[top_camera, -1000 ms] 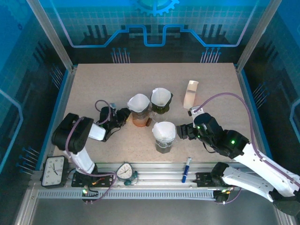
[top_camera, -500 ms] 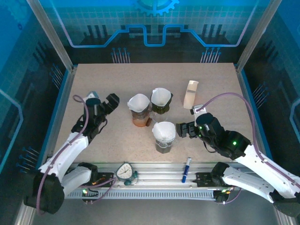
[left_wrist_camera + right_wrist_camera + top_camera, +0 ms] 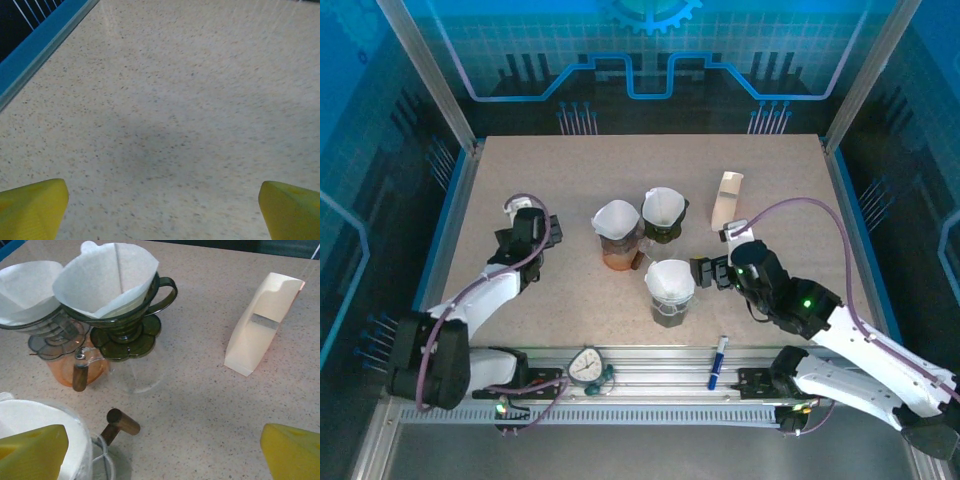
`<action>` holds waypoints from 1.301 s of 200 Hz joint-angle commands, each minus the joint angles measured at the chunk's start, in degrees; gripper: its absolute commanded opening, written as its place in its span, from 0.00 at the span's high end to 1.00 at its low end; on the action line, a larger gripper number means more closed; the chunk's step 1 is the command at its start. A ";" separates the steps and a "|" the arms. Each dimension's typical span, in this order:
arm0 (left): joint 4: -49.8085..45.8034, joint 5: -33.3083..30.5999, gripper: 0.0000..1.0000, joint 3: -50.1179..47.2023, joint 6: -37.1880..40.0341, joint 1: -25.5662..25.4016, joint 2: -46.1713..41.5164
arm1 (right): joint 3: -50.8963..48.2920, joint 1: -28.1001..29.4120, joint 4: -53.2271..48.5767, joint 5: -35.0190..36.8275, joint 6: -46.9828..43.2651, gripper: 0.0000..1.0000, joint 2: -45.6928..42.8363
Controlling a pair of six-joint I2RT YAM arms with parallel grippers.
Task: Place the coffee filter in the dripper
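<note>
Three drippers stand mid-table, each with a white coffee filter in it: a clear one on an orange carafe (image 3: 616,232), a green one (image 3: 663,213) (image 3: 125,315) with its filter (image 3: 107,277), and a near one (image 3: 670,290). The near one's filter (image 3: 35,420) sits beside my right gripper's left fingertip (image 3: 32,452). My right gripper (image 3: 703,273) (image 3: 162,455) is open just right of the near dripper, holding nothing. To the left of the drippers my left gripper (image 3: 542,232) (image 3: 162,215) is open over bare tabletop, empty.
A cream filter pack (image 3: 726,200) (image 3: 260,322) lies right of the green dripper. A blue pen (image 3: 718,360) and a round timer (image 3: 586,365) rest on the front rail. The table's blue left border (image 3: 40,45) runs near the left gripper.
My left arm swung away from the orange-carafe dripper to the left and its gripper opened. The right gripper opened fully beside the near dripper and shifted slightly back.
</note>
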 commanded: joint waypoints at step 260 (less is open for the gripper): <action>47.56 16.44 0.01 -12.93 10.30 6.83 16.02 | -21.09 -37.66 75.62 -6.85 -25.35 0.00 38.25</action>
